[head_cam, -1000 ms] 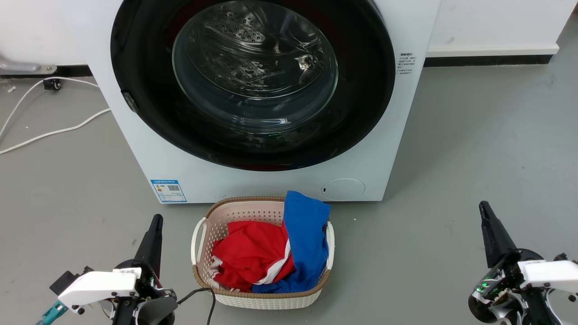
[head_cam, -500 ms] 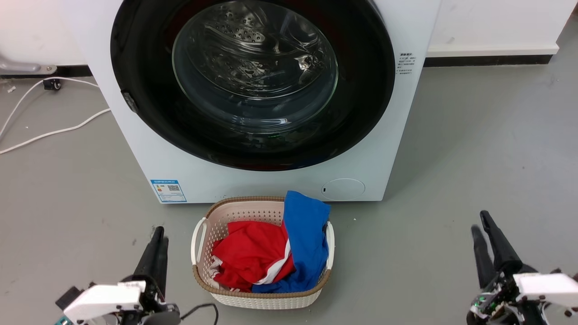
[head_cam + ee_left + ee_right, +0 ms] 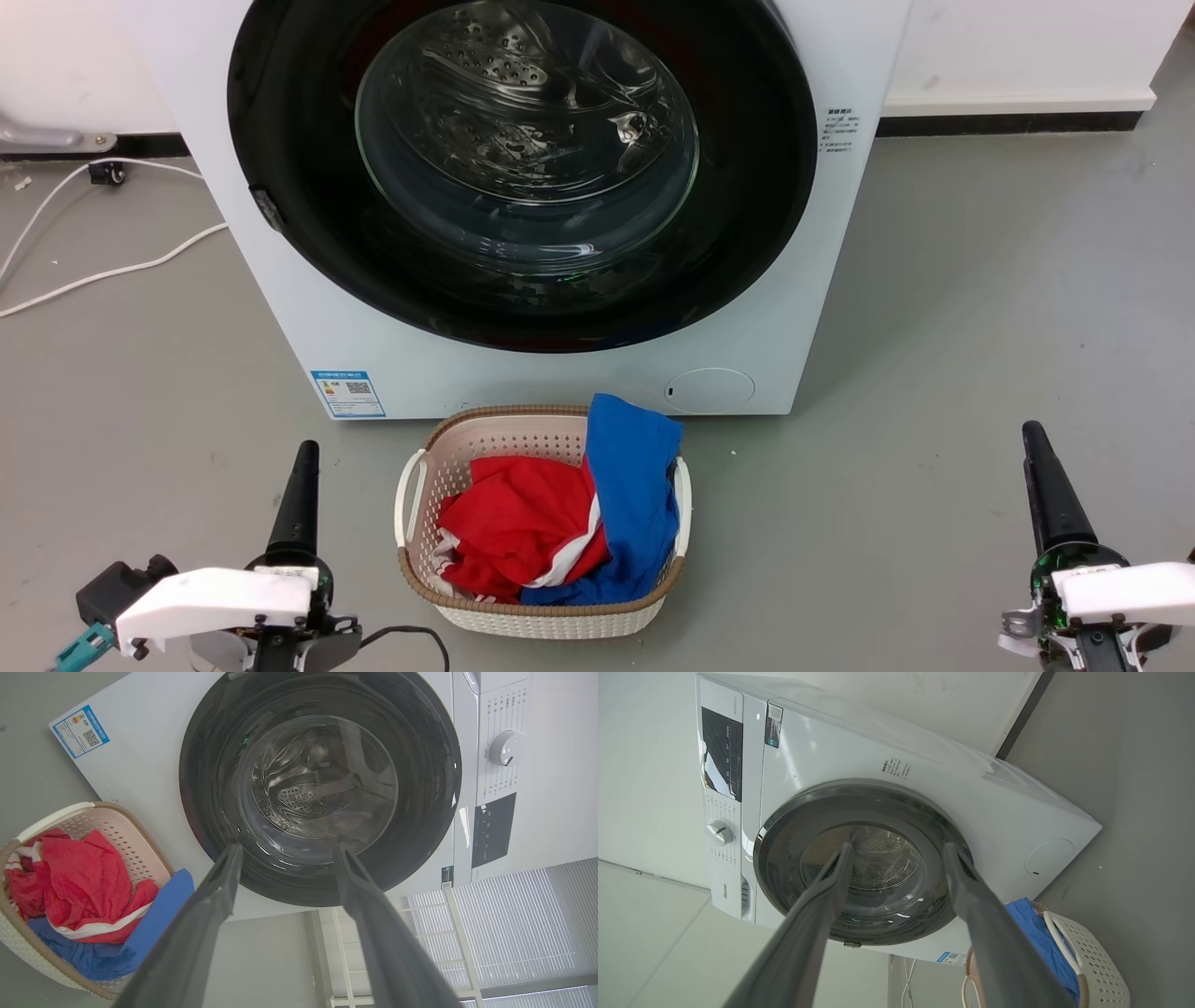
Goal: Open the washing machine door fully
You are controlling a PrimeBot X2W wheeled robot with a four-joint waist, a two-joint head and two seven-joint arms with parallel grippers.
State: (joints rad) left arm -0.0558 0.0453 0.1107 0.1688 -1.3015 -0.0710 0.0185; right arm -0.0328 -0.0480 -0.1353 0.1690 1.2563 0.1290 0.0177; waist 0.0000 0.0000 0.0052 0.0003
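Observation:
The washing machine door (image 3: 747,187) is a big glossy black disc with a bulging glass bowl (image 3: 527,140), lying flat against the white machine front. A small grey tab (image 3: 269,210) sits on its left rim. My left gripper (image 3: 305,453) hovers low at the lower left over the floor, well short of the machine. In the left wrist view it (image 3: 287,848) is open and empty, fingers framing the door (image 3: 420,788). My right gripper (image 3: 1032,431) hovers at the lower right, likewise far from the machine. It (image 3: 897,847) is open and empty, pointing at the door (image 3: 784,868).
A cream laundry basket (image 3: 415,485) with red and blue clothes stands on the grey floor right in front of the machine, between my arms. White cables (image 3: 93,275) trail over the floor at the left. The control dial (image 3: 507,748) sits on the machine's panel.
Both wrists have rolled, so each finger pair now lines up edge-on in the head view. The left tip shifted slightly left, the right tip rightward. The door has not moved.

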